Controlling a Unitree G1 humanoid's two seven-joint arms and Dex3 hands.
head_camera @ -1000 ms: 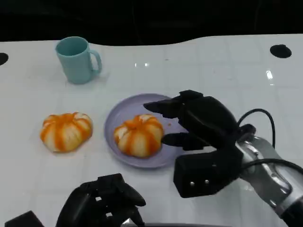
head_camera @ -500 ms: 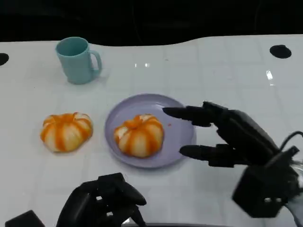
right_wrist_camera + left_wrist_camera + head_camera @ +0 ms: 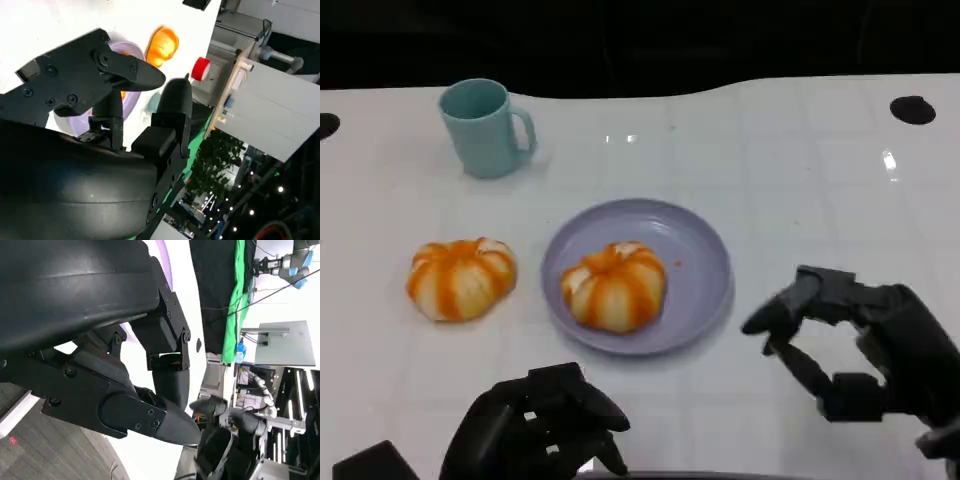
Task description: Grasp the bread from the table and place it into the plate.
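One bread (image 3: 614, 286) sits in plate (image 3: 705, 262), so I'd pull right robot hand (image 3: 855, 345), fingers apart & holding nothing, clear w/o clipping rim.

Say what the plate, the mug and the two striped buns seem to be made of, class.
Plate: probably matte plastic or glazed ceramic; even lilac, soft sheen. Mug: likely the same, teal, smooth, dull highlights. Bun on the plate and bun on the table: soft bread or a foam replica; puffy orange-and-cream lobes, no gloss.
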